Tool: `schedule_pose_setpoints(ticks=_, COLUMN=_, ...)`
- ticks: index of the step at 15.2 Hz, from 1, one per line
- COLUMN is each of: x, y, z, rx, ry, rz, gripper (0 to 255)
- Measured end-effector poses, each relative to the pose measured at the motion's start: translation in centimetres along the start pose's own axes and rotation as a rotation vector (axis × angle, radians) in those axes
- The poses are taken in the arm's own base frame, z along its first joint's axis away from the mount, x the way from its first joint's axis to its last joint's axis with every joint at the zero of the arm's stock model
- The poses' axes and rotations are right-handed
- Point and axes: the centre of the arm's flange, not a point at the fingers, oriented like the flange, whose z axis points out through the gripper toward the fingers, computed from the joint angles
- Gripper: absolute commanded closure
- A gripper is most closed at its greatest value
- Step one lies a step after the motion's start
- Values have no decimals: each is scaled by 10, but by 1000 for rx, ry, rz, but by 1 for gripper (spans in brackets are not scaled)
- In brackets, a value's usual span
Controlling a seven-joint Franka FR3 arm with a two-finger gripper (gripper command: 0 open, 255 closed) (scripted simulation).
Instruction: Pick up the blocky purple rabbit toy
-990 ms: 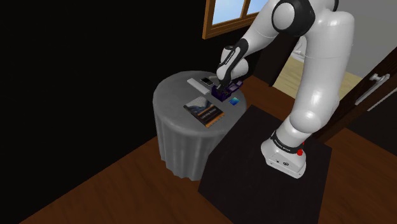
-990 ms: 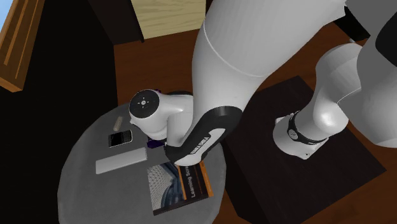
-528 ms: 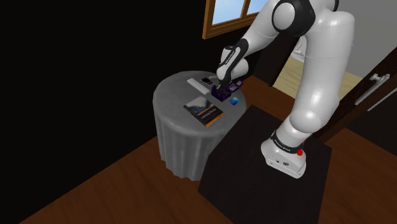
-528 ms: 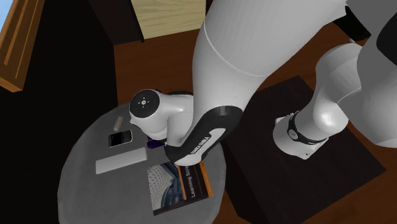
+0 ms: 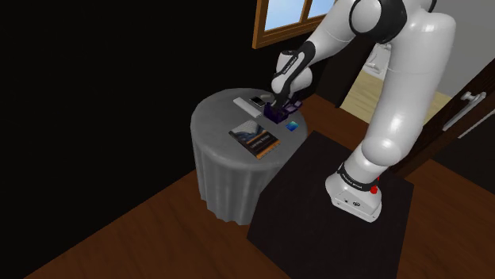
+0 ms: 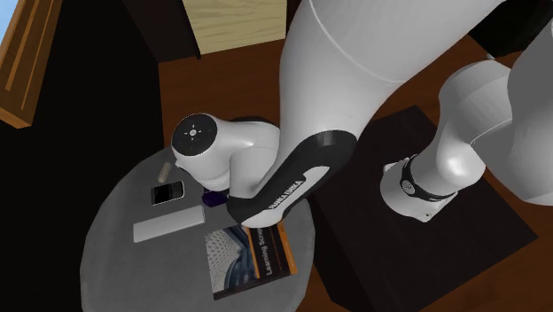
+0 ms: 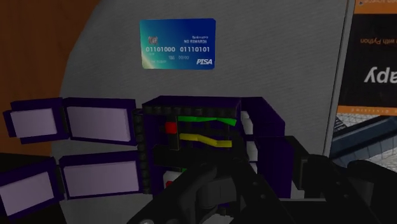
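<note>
wrist view: black two-finger gripper (image 7: 247,177) clasps the blocky purple rabbit toy (image 7: 191,137) — raise it straight, slowly; the flat blue card (image 5: 292,125) lies at its four o'clock in the shoulder view.

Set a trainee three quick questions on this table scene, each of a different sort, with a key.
1. True or false: the blue card lies flat on the round table.
2. Fill the gap: the book has an ___ band along its cover.
3. Choose one: in the shoulder view, the gripper is down at which thing? A the book; B the purple rabbit toy; C the blue card.

Key: 1 true; 2 orange; 3 B.
</note>
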Motion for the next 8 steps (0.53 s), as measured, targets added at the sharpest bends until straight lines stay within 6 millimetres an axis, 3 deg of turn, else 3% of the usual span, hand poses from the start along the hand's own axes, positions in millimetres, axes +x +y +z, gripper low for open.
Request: schedule_pose_setpoints(ticks=8, x=0, y=5, z=-41, rx=0, ry=0, rz=0, gripper=255)
